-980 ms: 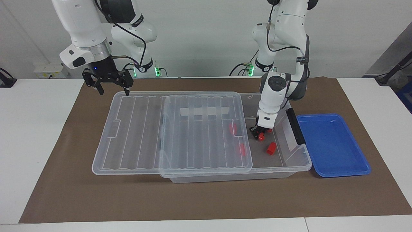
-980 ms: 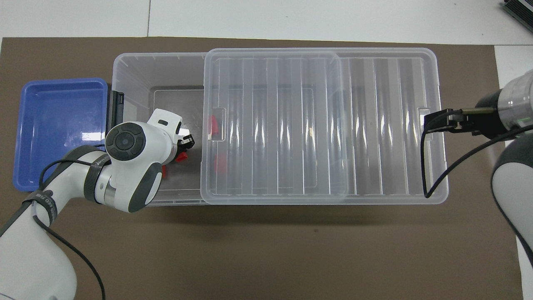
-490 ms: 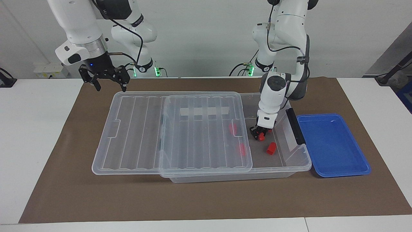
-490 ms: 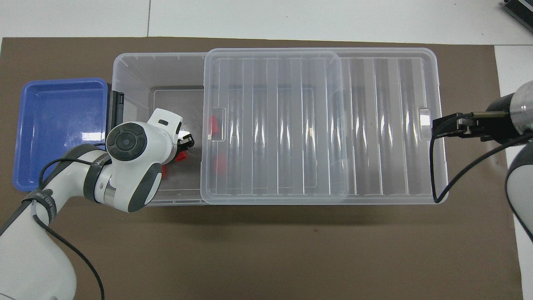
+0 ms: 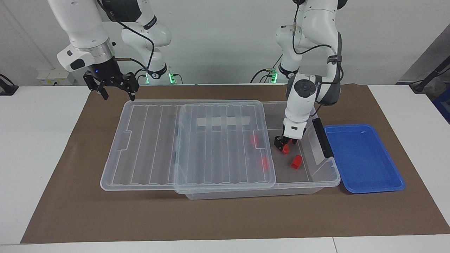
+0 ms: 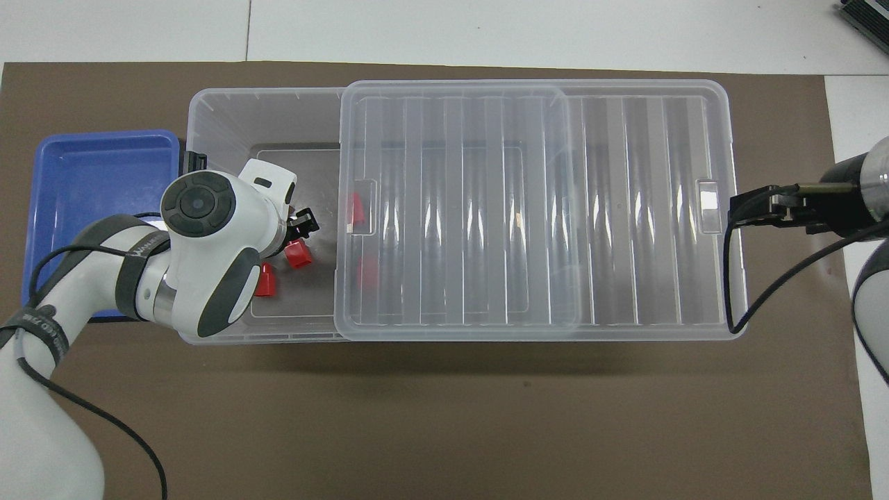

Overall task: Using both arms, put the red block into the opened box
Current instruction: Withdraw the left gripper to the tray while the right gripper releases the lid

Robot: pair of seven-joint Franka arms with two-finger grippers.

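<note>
1. The box stands at the middle of the brown mat, long side parallel to the mat's long edges; its lid lies slid toward the right arm's end, overhanging that end of the box and leaving the end by the left arm uncovered.
2. A dark grey latch sits on the box's end wall at the left arm's end; the blue tray lies on the mat just beside that wall, at the left arm's end of the mat.
3. The left gripper reaches down inside the uncovered part of the box; its jaws are parted and grasp nothing.
4. The red block lies on the box floor directly under the left gripper's tips, released; whether the tips touch it cannot be told.
5. A second red block lies on the box floor near the first, closer to the box's long wall that is farther from the robots.
6. Two more red blocks and lie on the floor under the lid's edge, seen through the clear plastic.
7. The right gripper hangs in the air above the middle of the lid's edge at the right arm's end; its fingers are spread apart and hold nothing.
</note>
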